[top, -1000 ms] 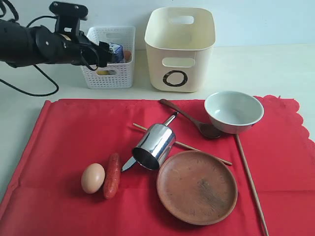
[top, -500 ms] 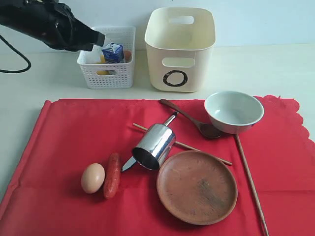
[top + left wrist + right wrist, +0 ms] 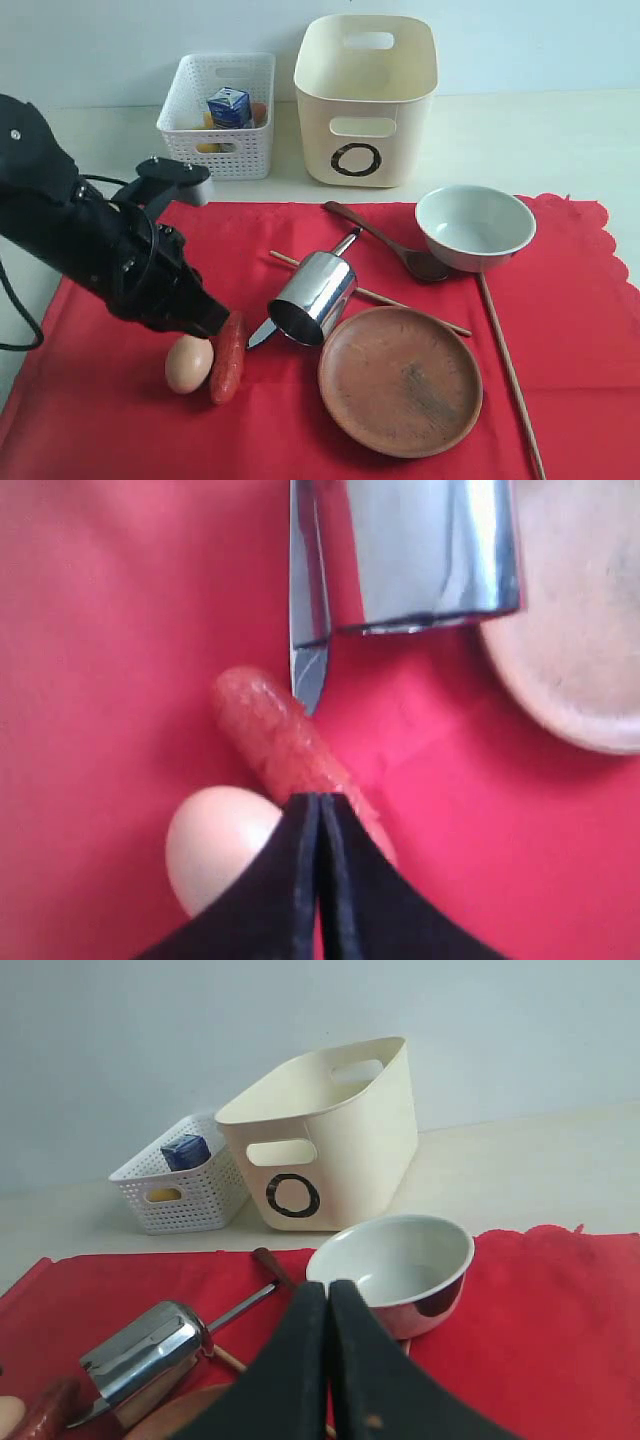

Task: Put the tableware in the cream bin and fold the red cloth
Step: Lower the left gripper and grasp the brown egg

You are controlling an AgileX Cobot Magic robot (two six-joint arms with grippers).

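steel cup (image 3: 315,295) is lying sideways, looking slick and roll-prone; its rim is offering hold. left tool (image 3: 320,805) is hovering pinched closed over sausage (image 3: 275,735).

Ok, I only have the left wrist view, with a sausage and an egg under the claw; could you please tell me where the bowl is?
Observer: The pale bowl stands upright on the red cloth, in front of the cream bin and to its right in the exterior view.
Operator: Thank you, and what lies next to it?
Observer: The wooden spoon lies on the cloth with its head right against the bowl's left side.
Operator: And the other arm, please?
Observer: The right claw is shut on nothing, and its camera looks toward the bowl and the bin.
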